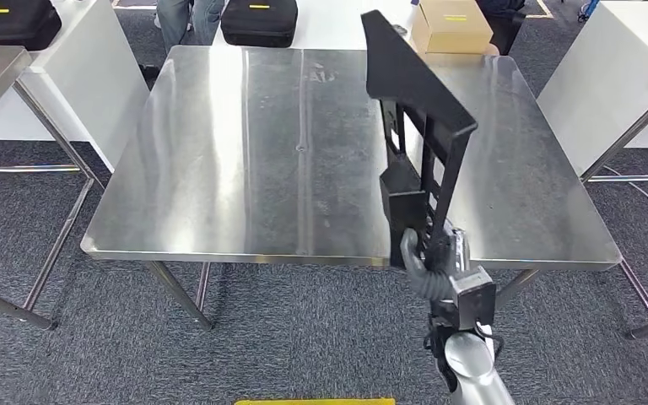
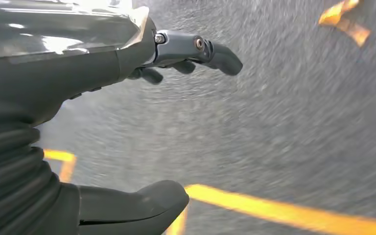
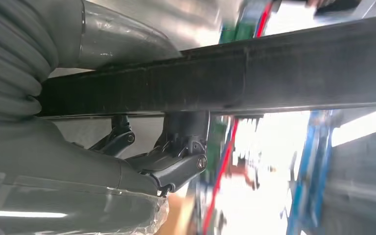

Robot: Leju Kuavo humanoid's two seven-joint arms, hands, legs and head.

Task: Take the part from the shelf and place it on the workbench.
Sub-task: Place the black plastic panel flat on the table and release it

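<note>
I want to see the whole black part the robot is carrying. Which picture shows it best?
The head view: the black part stands tall over the steel workbench, held by the right robot hand. The right wrist view shows just a close dark bar. The left wrist view shows floor.

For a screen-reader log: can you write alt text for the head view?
The robot's right hand holds a tall black part upright above the near edge of a bare steel workbench. A cardboard box sits beyond its far edge.
</note>
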